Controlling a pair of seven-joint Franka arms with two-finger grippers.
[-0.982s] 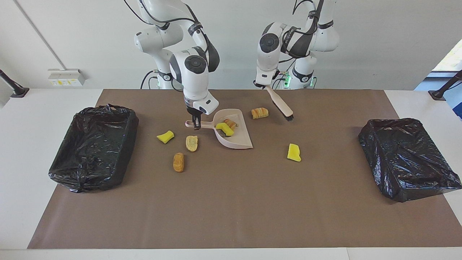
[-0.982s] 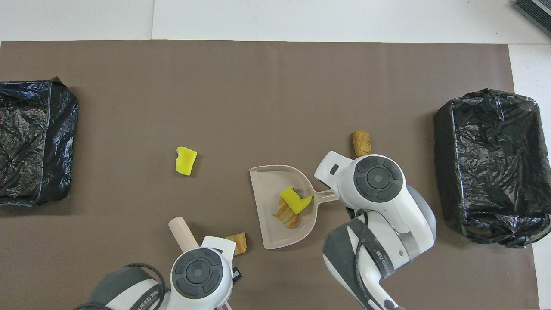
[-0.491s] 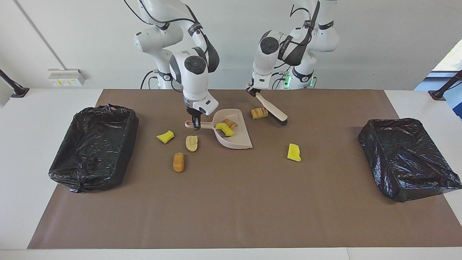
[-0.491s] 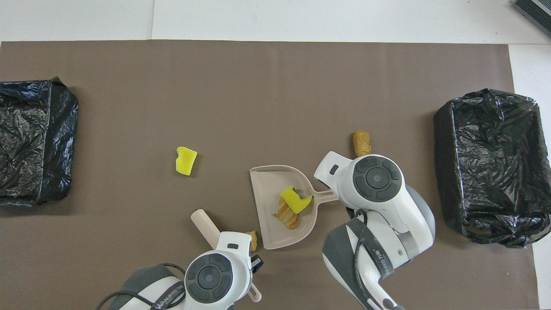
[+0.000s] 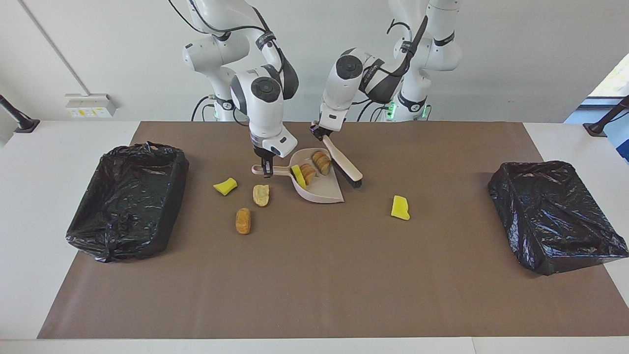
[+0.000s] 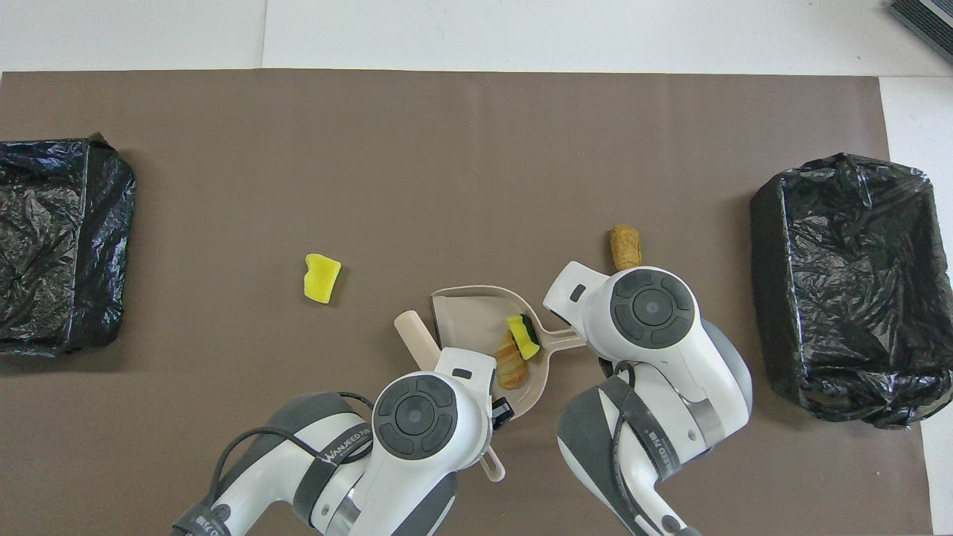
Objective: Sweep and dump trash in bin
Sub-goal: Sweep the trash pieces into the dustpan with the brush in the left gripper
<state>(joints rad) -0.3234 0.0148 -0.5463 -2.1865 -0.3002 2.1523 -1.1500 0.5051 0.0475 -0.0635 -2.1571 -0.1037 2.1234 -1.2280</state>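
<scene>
The right gripper [image 5: 267, 169] was clenched on the handle of the beige dustpan [image 5: 322, 191], which sat flat on the brown mat [image 5: 314, 275] near the robots. The left gripper [image 5: 318, 132] was clamped around the handle of a beige hand brush [image 5: 343, 162], whose dark bristles rested at the pan's open mouth, on the side toward the left arm's end of the table.

Three scraps lay in the pan: a yellow sponge chunk [image 5: 298, 175] (dark green on one face, seen from overhead) and two tan bread-like pieces [image 5: 315, 167] beside it. Four scraps lay on the mat: a yellow sponge chunk [image 5: 225, 186], a pale bread piece [image 5: 261, 194] and an orange-brown bread piece [image 5: 243, 221] toward the right arm's end, and one yellow sponge chunk [image 5: 400, 207] toward the left arm's end.

A bin lined with a black bag stood at each end of the table: one [image 5: 128, 199] at the right arm's end, the other [image 5: 555, 214] at the left arm's.
</scene>
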